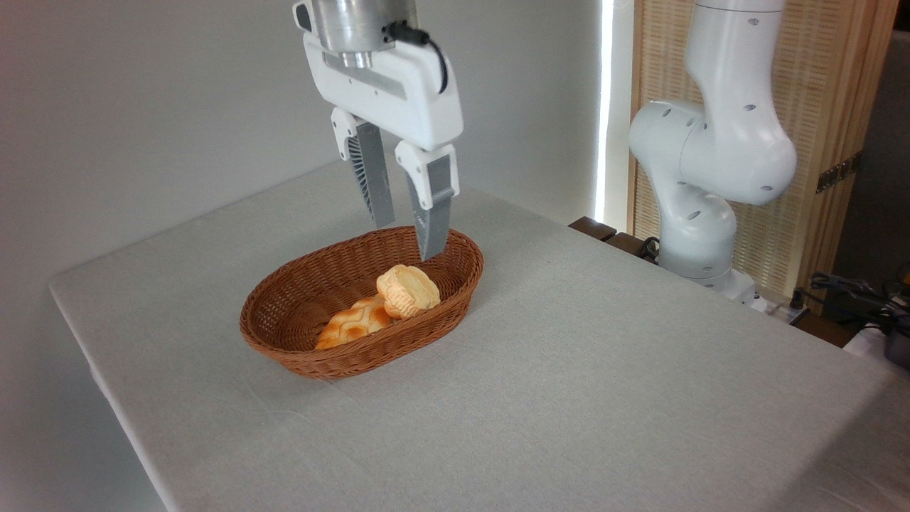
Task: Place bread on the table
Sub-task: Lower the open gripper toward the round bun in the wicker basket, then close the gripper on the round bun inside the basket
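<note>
Two baked pieces sit in the brown oval wicker basket (298,313) in front of you: the small, thick, pale golden-tan round bun with a scalloped edge (407,290), which is the bread you want, and a longer orange-brown loaf with a crackled crust (353,323) beside it. The bun leans tilted on the loaf's far end, toward the right-hand part of the basket, so it is not lying flat. Your white end effector (407,236) hangs above the basket's far rim with its two grey fingers spread fully apart and nothing between them; the nearer fingertip appears just above and behind the bun, not touching it. Judging by its look, the bun should be light and probably a little yielding, with a smooth surface that could slide under a loose pinch. You would likely do best to close across its thick sides, where the scalloped edge gives the fingers something to seat against, rather than on the domed top. Watch the tilt, since it may roll off the loaf when nudged, and keep clear of the wicker wall. The large light grey cloth-topped table (604,370) offers open space around the basket for setting it down.
</note>
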